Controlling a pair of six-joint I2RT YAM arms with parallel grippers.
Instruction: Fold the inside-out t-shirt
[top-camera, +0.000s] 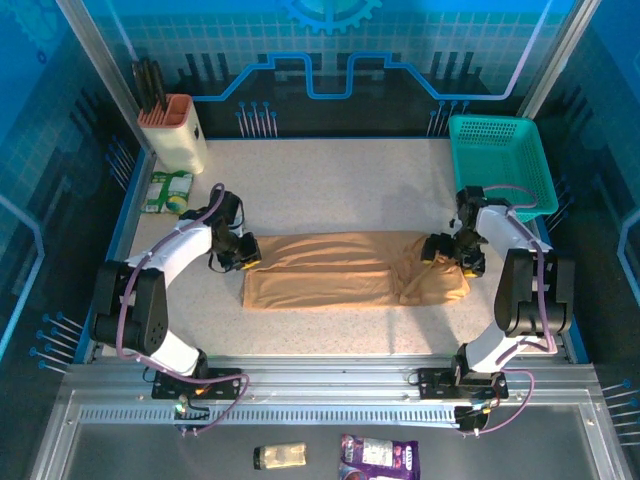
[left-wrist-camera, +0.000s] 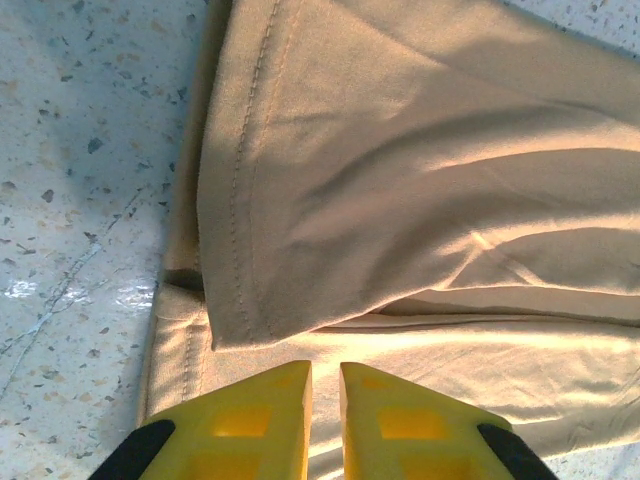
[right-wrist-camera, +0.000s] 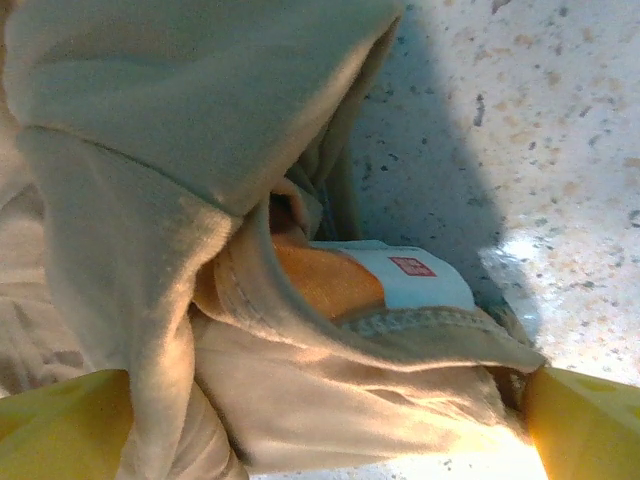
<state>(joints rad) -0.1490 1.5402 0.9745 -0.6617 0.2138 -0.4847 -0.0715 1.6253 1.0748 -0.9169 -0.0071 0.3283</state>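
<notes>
The inside-out t-shirt lies as a long tan band across the middle of the table, folded lengthwise, with its right end bunched. My left gripper sits at the shirt's left end. In the left wrist view its yellow fingertips hover over the fabric with only a narrow slit between them and nothing pinched; a stitched hem lies folded over just ahead. My right gripper is at the right end. Its jaws stand wide apart around the crumpled collar, where the small white tag shows.
A teal basket stands at the back right. At the back left are a beige holder with dark handles and a green packet. The speckled table runs bare behind the shirt. Two packets lie below the rail.
</notes>
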